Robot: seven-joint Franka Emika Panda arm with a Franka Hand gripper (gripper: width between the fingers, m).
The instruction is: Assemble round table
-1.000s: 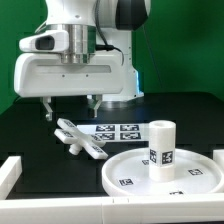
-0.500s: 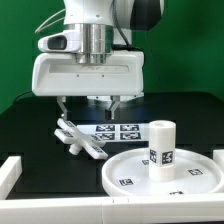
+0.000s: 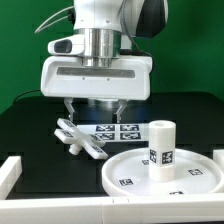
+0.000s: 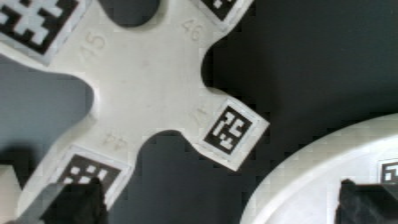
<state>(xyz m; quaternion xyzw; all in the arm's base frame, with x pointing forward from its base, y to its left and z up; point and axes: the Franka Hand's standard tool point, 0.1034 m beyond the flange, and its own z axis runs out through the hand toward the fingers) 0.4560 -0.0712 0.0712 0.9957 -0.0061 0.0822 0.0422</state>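
Observation:
The white cross-shaped foot piece (image 3: pixel 80 138) rests tilted on the black table, left of centre in the exterior view; it fills the wrist view (image 4: pixel 151 95) with its tags showing. The large round rimmed disc (image 3: pixel 130 172) sits at the front right with the short cylindrical post (image 3: pixel 161 148) standing upright on it; the disc's rim shows in the wrist view (image 4: pixel 338 175). My gripper (image 3: pixel 93 104) hangs open and empty a little above the table, over the foot piece's far right side. Its fingertips (image 4: pixel 63 205) are wide apart.
The marker board (image 3: pixel 118 130) lies flat behind the disc, to the exterior view's right of the foot piece. A white frame rail (image 3: pixel 12 175) stands at the front left and another at the right edge (image 3: pixel 219 160). A green backdrop stands behind.
The gripper has moved steadily toward the exterior view's right, from over the foot piece's left to above its right side. It stays open. The parts have not moved.

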